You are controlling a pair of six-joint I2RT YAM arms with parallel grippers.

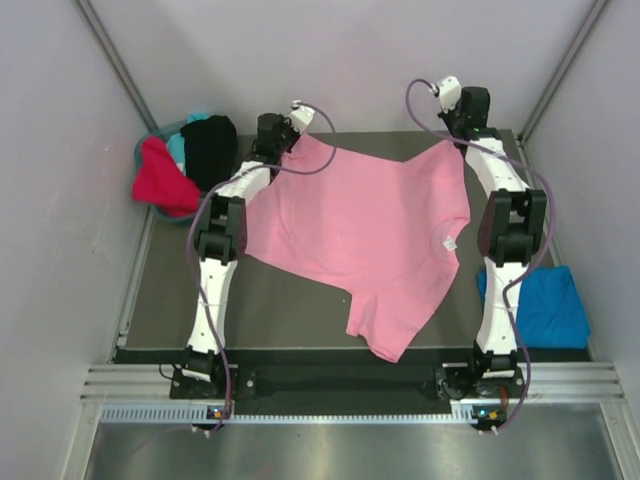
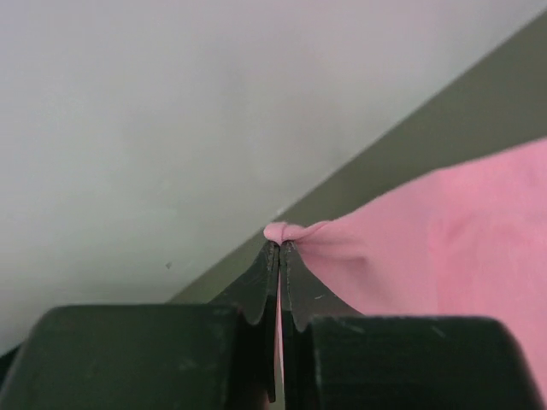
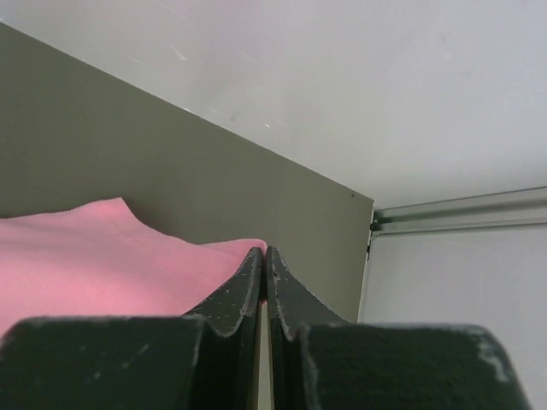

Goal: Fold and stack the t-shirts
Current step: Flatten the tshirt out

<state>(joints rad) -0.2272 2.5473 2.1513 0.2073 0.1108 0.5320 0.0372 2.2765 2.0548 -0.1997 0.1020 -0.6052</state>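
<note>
Top external view: pink t-shirt [image 1: 370, 235] is held spread by left gripper [image 1: 290, 138] and right gripper [image 1: 456, 138], each clamped on a far corner, presumably for flattening.

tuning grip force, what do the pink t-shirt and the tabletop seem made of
Pink t-shirt: soft matte knit, probably cotton; it drapes in folds and puckers at its pinched corner. Tabletop: rigid, flat, dark grey matte sheet; material unclear.

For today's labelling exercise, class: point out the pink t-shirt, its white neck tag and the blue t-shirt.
pink t-shirt [image 1: 360, 215]: top external view, middle of its body.
white neck tag [image 1: 450, 242]: top external view, centre of the tag.
blue t-shirt [image 1: 552, 305]: top external view, middle of the visible cloth.
</note>
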